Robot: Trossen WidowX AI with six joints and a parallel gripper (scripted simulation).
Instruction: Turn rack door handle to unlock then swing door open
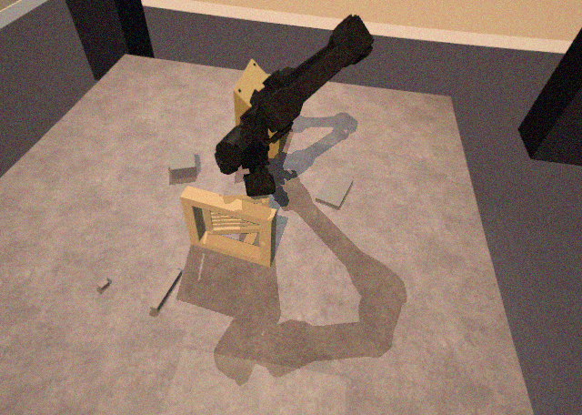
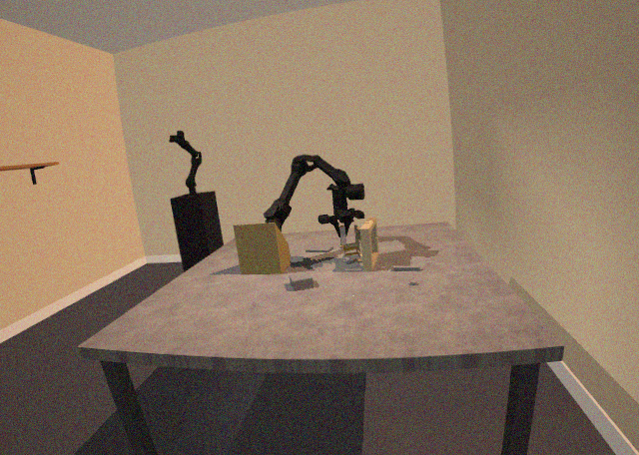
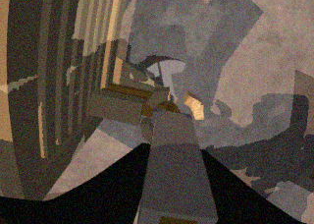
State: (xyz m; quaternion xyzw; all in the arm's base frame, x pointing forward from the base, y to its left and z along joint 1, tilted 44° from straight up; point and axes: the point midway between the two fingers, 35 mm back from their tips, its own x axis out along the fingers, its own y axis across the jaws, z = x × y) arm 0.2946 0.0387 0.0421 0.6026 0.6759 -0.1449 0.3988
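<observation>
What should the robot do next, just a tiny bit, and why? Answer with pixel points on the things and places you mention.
I'd say swing the door (image 1: 232,228) (image 2: 351,247) a little wider while gripping the handle (image 2: 342,232) (image 3: 176,177): the fingers are closed on it, and the door looks only partly out from its frame (image 1: 225,249) (image 2: 367,246).

The slatted tan door (image 1: 231,227) (image 2: 351,248) (image 3: 112,42) stands ajar in its upright tan frame (image 1: 265,234) (image 2: 367,243) (image 3: 4,62).

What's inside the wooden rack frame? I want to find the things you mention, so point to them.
Through the opening of the wooden rack frame (image 1: 228,248), a row of thin slats (image 1: 230,223) and a slanting wooden piece show. The gripper (image 3: 172,153) blocks the view just behind the top bar.
</observation>
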